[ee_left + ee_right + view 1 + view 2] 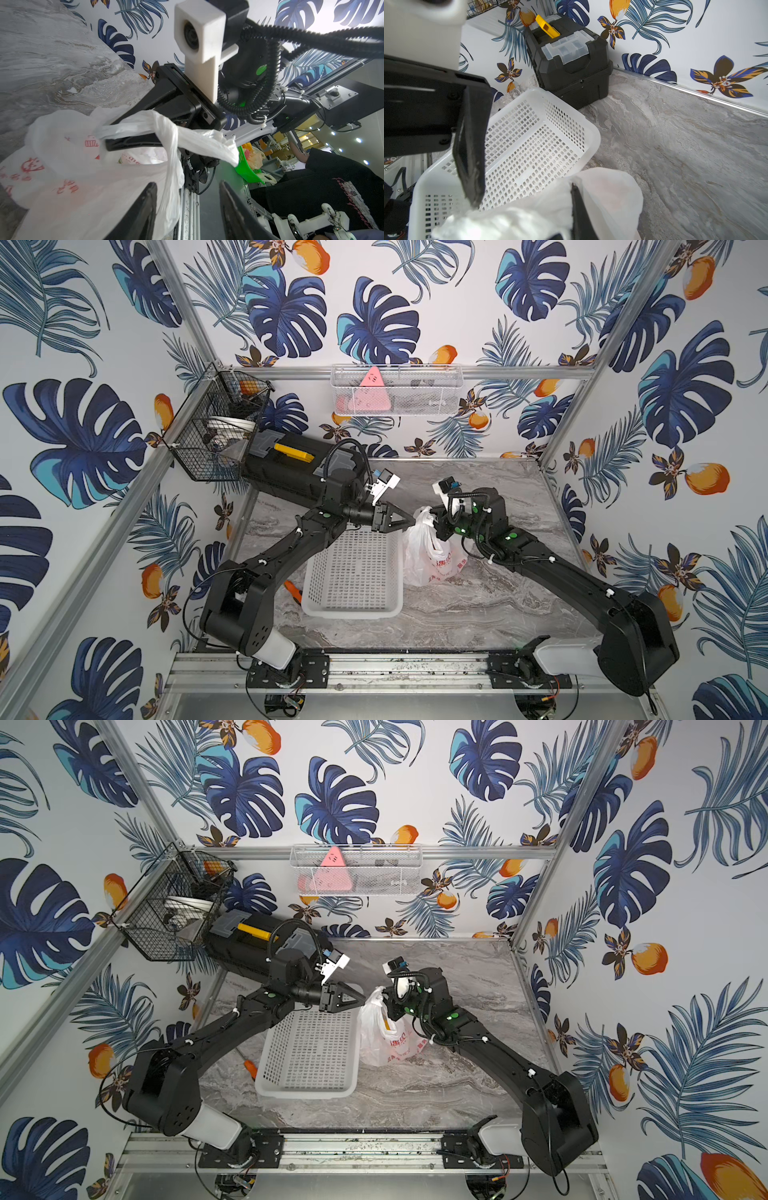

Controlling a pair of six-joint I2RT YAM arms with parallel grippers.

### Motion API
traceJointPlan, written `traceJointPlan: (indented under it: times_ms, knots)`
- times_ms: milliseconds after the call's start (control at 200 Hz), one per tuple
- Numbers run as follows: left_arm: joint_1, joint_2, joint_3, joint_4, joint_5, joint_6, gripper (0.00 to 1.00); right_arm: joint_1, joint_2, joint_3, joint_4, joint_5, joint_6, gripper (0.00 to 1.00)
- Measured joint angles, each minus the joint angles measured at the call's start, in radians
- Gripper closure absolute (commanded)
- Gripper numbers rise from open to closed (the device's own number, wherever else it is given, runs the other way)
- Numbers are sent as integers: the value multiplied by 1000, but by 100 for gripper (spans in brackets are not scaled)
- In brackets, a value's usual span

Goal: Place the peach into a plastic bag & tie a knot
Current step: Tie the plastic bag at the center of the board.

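In both top views the plastic bag [428, 562] stands on the marble table [478, 605] just beside the white perforated basket [351, 612], handles up between the left gripper [412, 523] and the right gripper [433, 515]. In the left wrist view the left fingers [145, 207] are apart beside a handle strand, while the right jaws are clamped on a handle, perhaps loosely twisted. The right wrist view shows the bunched handles [492, 226], blurred.
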Motion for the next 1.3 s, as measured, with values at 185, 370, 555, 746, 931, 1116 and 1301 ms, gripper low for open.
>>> traceJointPlan:
  times_ms: [185,370,555,746,931,1116,1301]
  knots:
    - [27,17,-4,18,-37,-14,57,0,-11,-22,31,-18,0,92]
    - [-49,59,11,-39,-143,68,51,-1,-14,-26,43,-33,0,90]
    - [-95,100,-34,5,-203,69,49,-1,-5,-24,67,-51,6,83]
    - [-141,148,-41,159,-224,-14,49,-1,11,-27,102,-70,33,80]
    - [-133,144,-76,249,-224,-65,51,-11,10,-35,127,-82,56,88]
    - [-76,70,-84,151,-229,4,54,-29,3,-52,153,-110,80,89]
    - [-73,25,-19,-78,-274,196,56,-36,1,-58,165,-140,92,89]
